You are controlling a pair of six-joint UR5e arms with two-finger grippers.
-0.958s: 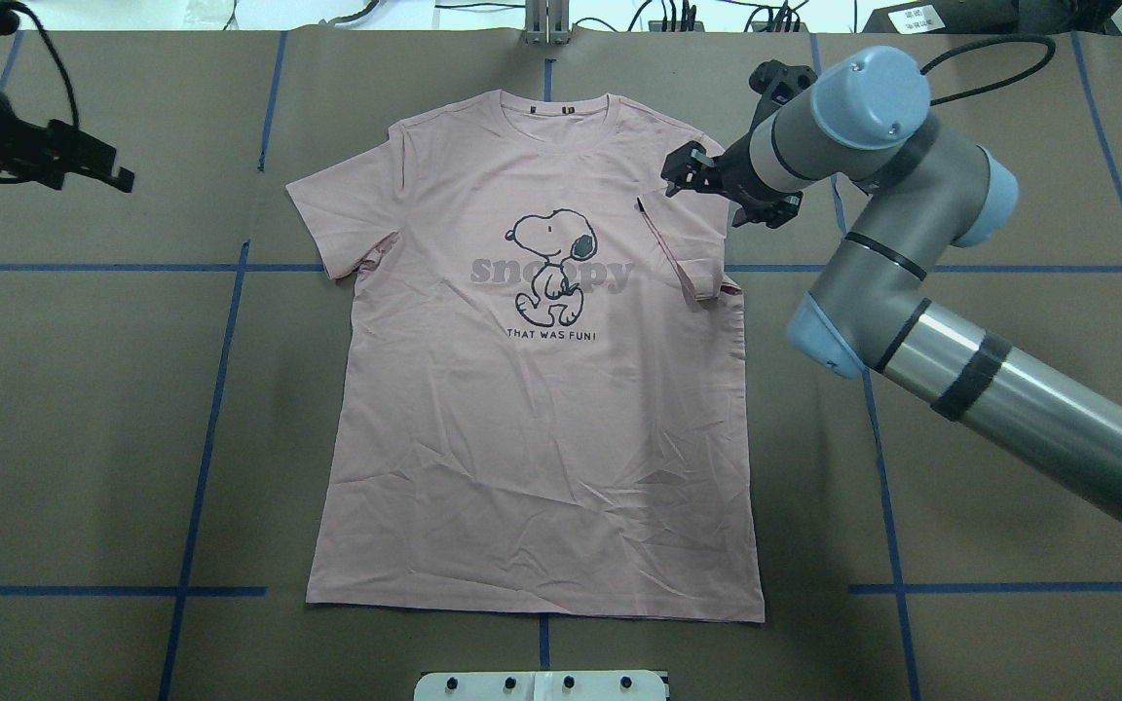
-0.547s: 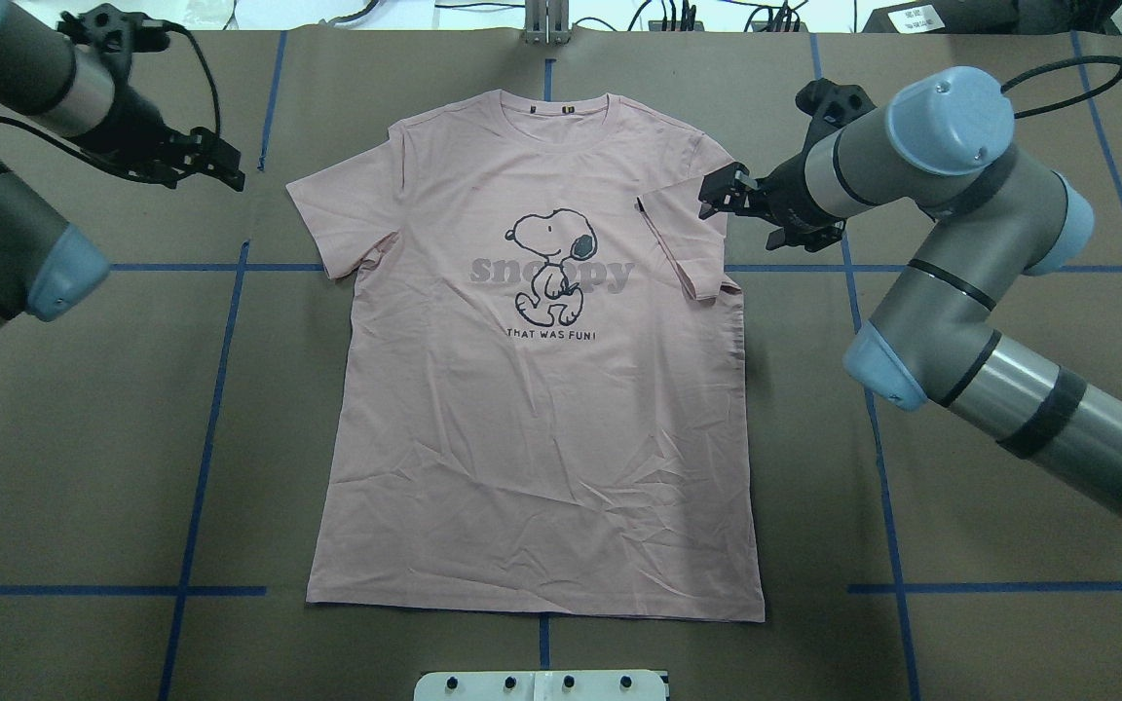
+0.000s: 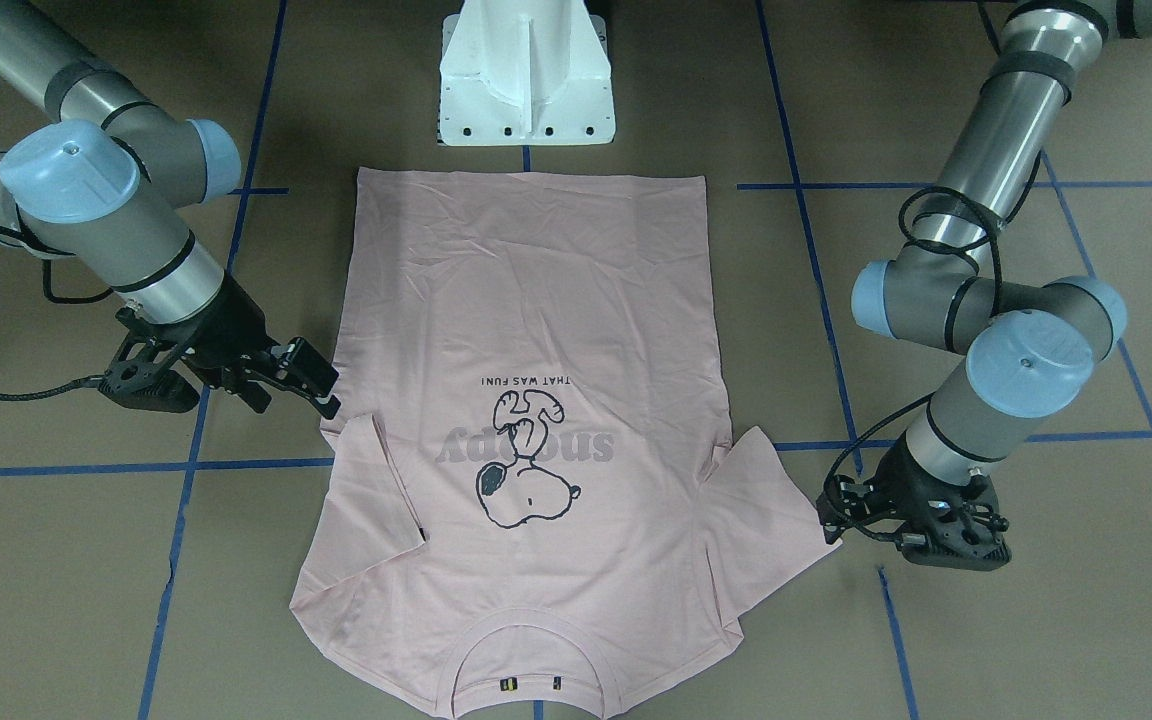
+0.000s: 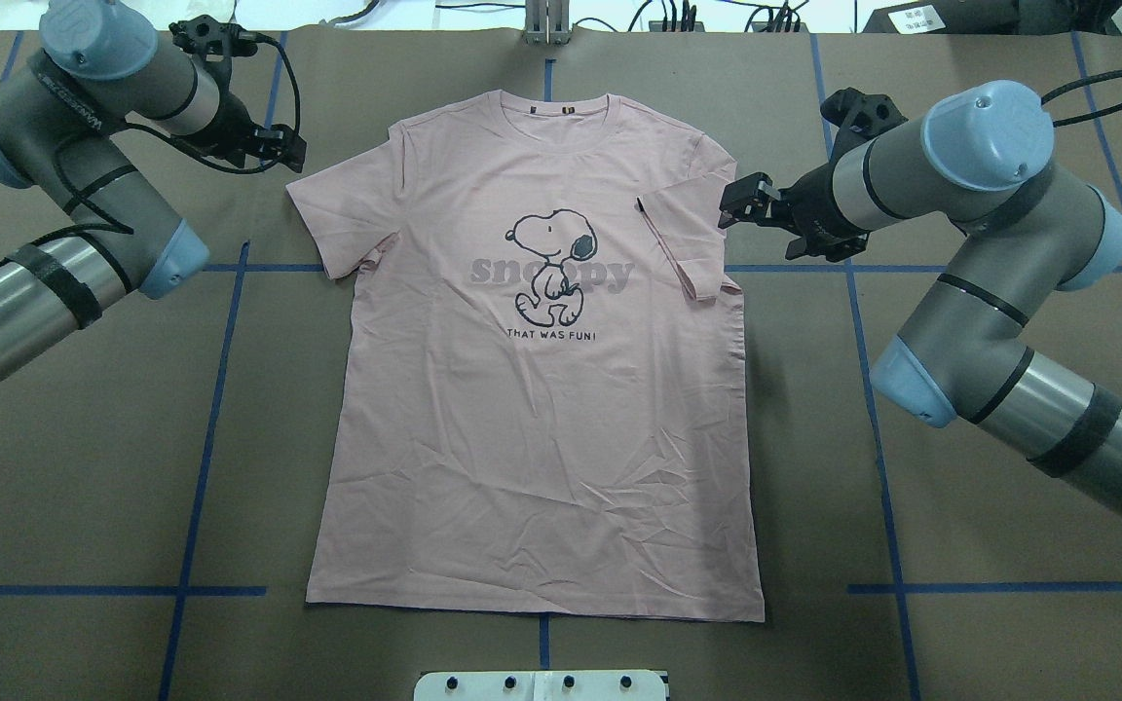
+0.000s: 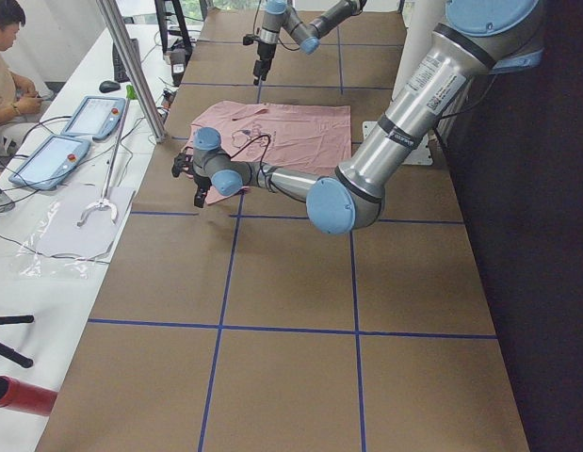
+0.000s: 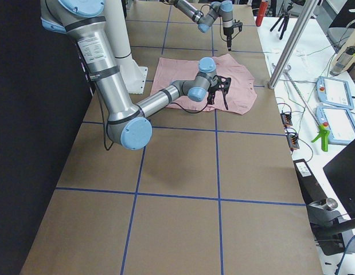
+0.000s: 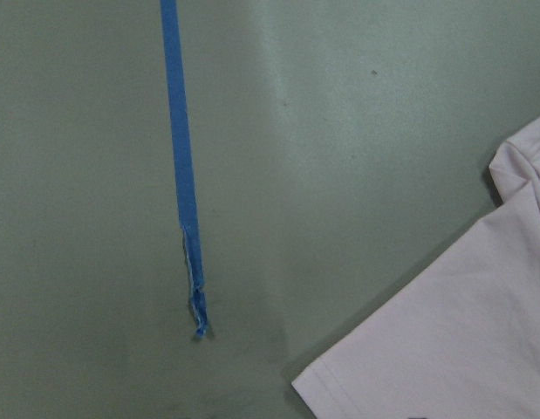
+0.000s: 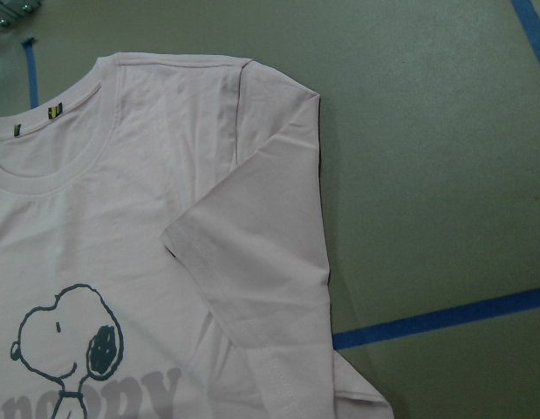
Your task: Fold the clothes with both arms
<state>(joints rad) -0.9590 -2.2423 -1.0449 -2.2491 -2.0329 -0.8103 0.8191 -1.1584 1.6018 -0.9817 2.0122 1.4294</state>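
T-shirt lies flat, print up, mid-tabletop. Right-side sleeve is folded in onto the chest; left-side sleeve spread, body unfolded. Right pincer is empty beside the fold, jaws apart. Left pincer is near its sleeve, state unclear. Judged early stage.

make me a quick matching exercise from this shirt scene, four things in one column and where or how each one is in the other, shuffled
Things:
1. sleeve on the robot's right
2. sleeve on the robot's left
3. left pincer
4. white base

Places or states:
a. just past the hem of the T-shirt
b. folded in over the printed front
c. near the outer corner of the flat sleeve
d. spread flat on the table

Pairs: 1-b, 2-d, 3-c, 4-a
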